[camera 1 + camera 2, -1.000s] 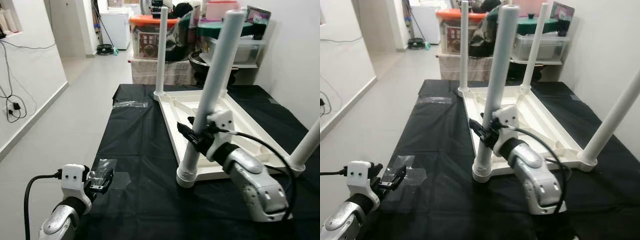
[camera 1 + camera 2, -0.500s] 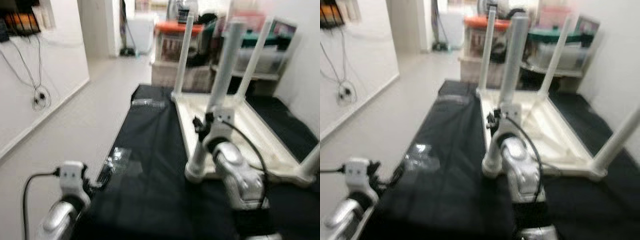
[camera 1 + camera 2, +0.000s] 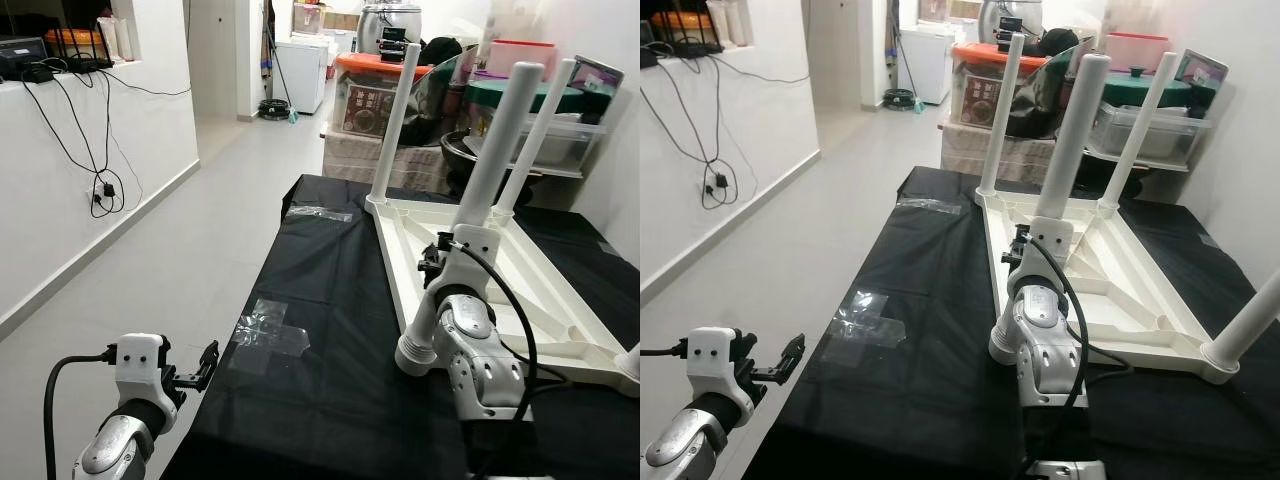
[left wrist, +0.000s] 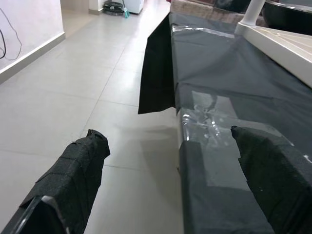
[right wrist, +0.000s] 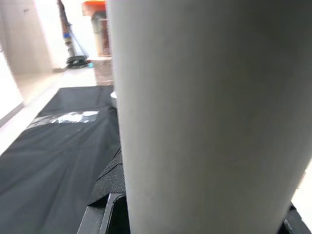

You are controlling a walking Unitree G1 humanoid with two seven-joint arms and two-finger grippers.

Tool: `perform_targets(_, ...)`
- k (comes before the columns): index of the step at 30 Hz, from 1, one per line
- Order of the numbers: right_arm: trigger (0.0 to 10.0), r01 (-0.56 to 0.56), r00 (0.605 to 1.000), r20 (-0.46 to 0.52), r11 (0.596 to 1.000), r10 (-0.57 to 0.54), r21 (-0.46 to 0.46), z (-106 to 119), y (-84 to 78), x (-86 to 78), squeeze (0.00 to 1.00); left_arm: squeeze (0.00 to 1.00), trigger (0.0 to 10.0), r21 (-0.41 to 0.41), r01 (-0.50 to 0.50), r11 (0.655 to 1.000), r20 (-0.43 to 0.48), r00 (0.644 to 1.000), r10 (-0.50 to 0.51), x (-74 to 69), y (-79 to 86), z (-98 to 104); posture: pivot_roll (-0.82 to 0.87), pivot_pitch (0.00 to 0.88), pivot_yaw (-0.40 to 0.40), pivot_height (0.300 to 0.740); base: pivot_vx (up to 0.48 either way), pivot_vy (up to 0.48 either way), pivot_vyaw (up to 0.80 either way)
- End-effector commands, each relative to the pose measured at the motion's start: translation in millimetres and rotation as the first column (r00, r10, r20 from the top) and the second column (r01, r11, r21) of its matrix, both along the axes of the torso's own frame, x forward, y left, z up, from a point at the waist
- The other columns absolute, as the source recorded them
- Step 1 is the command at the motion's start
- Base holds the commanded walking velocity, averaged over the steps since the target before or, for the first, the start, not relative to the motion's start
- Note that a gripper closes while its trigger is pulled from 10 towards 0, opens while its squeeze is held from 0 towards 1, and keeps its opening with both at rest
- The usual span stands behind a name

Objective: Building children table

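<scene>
I have the children's table (image 3: 520,285) lying upside down on a black cloth (image 3: 330,300) that covers the low surface in front of me, its white underside facing up and its white legs pointing at the ceiling. I count 3 legs in full: the near leg (image 3: 470,215) at the corner closest to me, a far leg (image 3: 392,125) at the back-left corner, and another far leg (image 3: 535,135) behind the near one. A 4th leg (image 3: 1250,325) pokes in at the right edge of the right eye view.

My right end effector (image 3: 437,262) is clamped around the near leg partway up, fingers closed against the white tube; in the right wrist view the leg (image 5: 209,112) sits pressed right up to the camera, with a black finger (image 5: 105,187) showing beside it.

My left end effector (image 3: 203,362) hangs off the near-left edge of the cloth, over the grey tiled floor (image 3: 200,230). Its 2 fingers (image 4: 73,175) are spread wide apart and hold nothing. Between them, in the left wrist view, I see a patch of clear tape (image 4: 207,114) stuck on the cloth, and there is a 2nd strip of tape (image 3: 318,213) farther up the cloth.

Beyond the table stand stacked storage boxes (image 3: 375,95) and a white wall (image 3: 60,190) with trailing cables (image 3: 100,150).
</scene>
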State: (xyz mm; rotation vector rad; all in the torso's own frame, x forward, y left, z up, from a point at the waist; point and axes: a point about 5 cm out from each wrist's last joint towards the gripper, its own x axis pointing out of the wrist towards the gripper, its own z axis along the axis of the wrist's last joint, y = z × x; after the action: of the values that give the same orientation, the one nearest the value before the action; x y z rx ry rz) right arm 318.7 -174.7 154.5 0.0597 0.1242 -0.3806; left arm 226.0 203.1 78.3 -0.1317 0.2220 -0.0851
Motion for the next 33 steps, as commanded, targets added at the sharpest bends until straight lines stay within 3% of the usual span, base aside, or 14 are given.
perform_targets(1, 10.0, 0.144, 0.953, -0.270, 0.990, -0.136, 0.011, -58.4, -23.6, -18.9, 0.00, 0.00, 10.0, 0.010, -0.003, 1.000, 0.008, 1.000, 0.003, 1.4, -0.1, 0.4, 0.10, 0.000, -0.057, 0.740, 0.000, 0.000, 0.00)
perform_targets(4, 10.0, 0.176, 0.953, -0.251, 0.984, -0.169, 0.005, -56.0, -25.4, -20.1, 0.00, 0.00, 10.0, 0.012, -0.006, 1.000, 0.007, 1.000, 0.006, 1.1, 0.3, 0.0, 0.10, 0.000, -0.057, 0.740, 0.000, 0.000, 0.00)
perform_targets(6, 10.0, 0.255, 0.946, -0.206, 0.967, -0.249, 0.002, -51.4, -28.2, -24.7, 0.00, 0.00, 10.0, 0.016, -0.013, 1.000, 0.006, 1.000, 0.013, 1.2, 2.3, -0.2, 0.10, 0.000, -0.056, 0.740, 0.000, 0.000, 0.00)
perform_targets(16, 10.0, 0.294, 0.941, -0.169, 0.956, -0.292, -0.012, -48.4, -22.5, -25.4, 0.00, 0.00, 10.0, 0.015, -0.022, 1.000, 0.006, 1.000, 0.022, 1.9, 3.1, -0.6, 0.11, 0.000, -0.057, 0.740, 0.000, 0.000, 0.00)
perform_targets(33, 10.0, 0.228, 0.971, -0.082, 0.973, -0.225, 0.025, -34.4, -17.2, -19.4, 0.00, 0.00, 10.0, 0.021, -0.008, 1.000, 0.005, 1.000, 0.008, 4.3, 3.4, -1.2, 0.10, 0.000, -0.050, 0.740, 0.000, 0.000, 0.00)
